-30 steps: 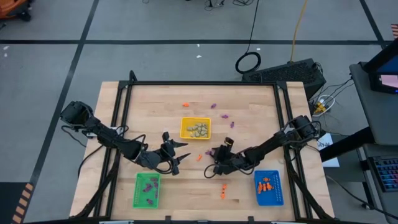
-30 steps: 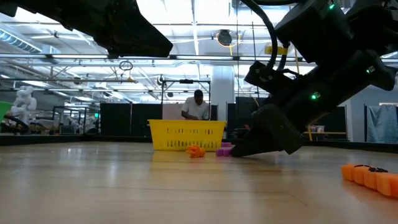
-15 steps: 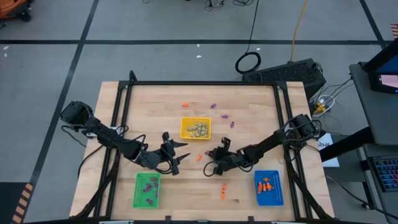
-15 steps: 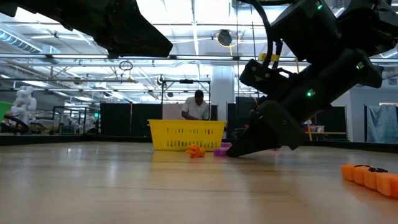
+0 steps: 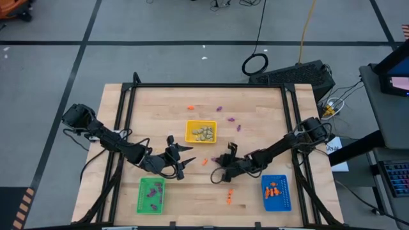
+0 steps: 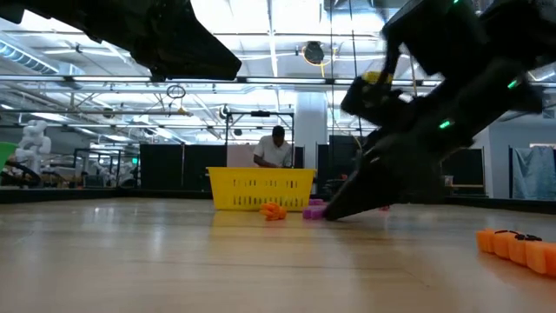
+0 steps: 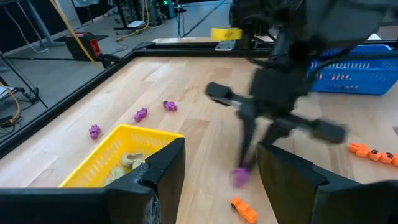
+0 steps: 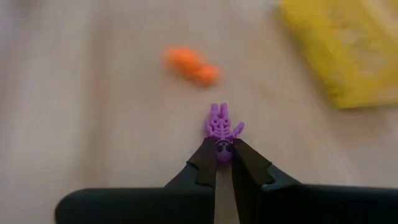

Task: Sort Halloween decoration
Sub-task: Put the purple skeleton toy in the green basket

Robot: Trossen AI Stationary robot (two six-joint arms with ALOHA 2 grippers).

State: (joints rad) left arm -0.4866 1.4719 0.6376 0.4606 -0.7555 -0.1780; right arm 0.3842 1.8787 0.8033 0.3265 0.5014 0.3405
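Purple skeleton trinket (image 8: pixel 221 132) lay on the table between the yellow tray (image 5: pixel 200 132) and an orange trinket (image 8: pixel 191 66). Right gripper (image 8: pixel 224 158) had its fingers pinched shut on the head end. Looked light, stiff, thin-limbed; head or torso seemed the safest hold. Left gripper (image 5: pixel 182 158) waited open above bare table.

- The yellow rectangular mesh tray (image 5: pixel 200 132) stands mid-table; bare wood lies open on its left side.
- Just below the tray's lower right corner, the right gripper (image 5: pixel 215 164), pinched on a purple skeleton trinket (image 8: pixel 221 130), blocks passage.
- Below its lower left corner, the left gripper (image 5: pixel 183 160) stands open.
- An orange trinket (image 5: pixel 204 161) lies between both grippers.
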